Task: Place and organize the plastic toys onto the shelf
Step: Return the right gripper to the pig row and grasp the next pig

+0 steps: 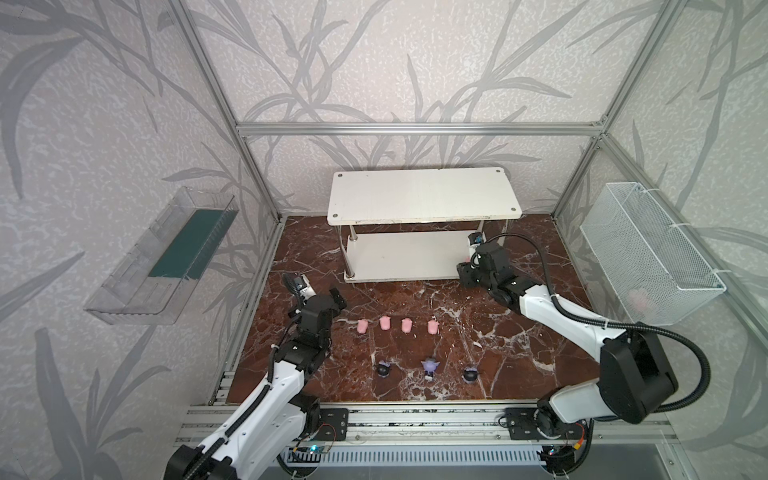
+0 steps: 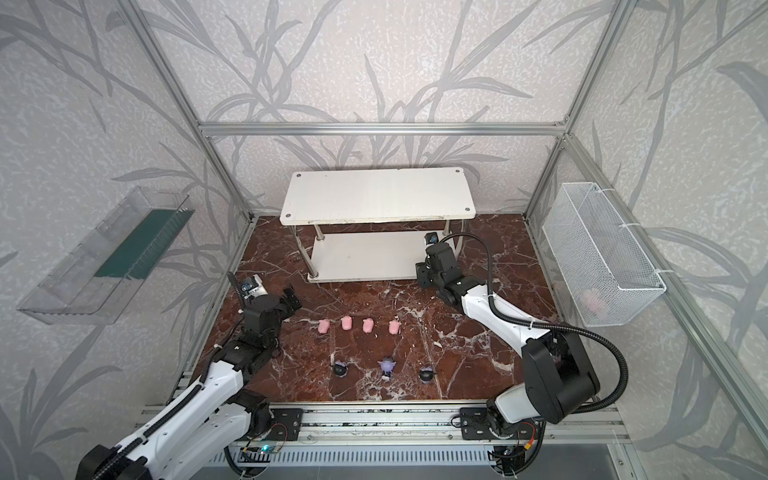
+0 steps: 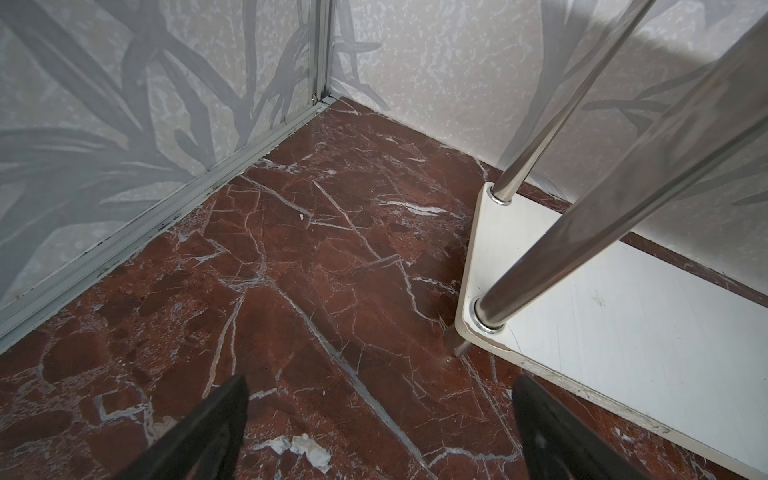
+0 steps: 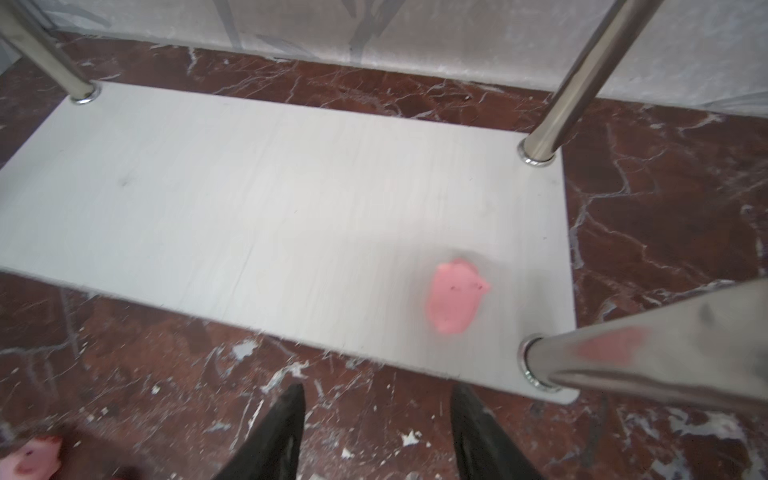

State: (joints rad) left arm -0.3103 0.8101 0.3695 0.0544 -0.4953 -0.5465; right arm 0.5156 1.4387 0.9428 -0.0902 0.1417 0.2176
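Note:
The white two-tier shelf [image 1: 424, 195] stands at the back on chrome legs. One pink piglet [image 4: 455, 297] lies on its lower board [image 4: 249, 199] near the right front leg. My right gripper [image 4: 379, 390] hovers open and empty over the floor just in front of that board. Several more pink piglets [image 1: 385, 323] lie in a row on the marble floor. Nearer the front stand two black figurines [image 1: 384, 369], [image 1: 470, 374] with a lilac one [image 1: 429, 368] between them. My left gripper [image 3: 380, 380] is open and empty by the shelf's left front leg.
A clear plastic bin [image 1: 162, 257] hangs on the left wall. A white wire basket [image 1: 648, 253] on the right wall holds something pale pink. Aluminium frame posts and rails edge the red marble floor [image 1: 415, 299]. The right arm's cable loops beside the shelf's right end.

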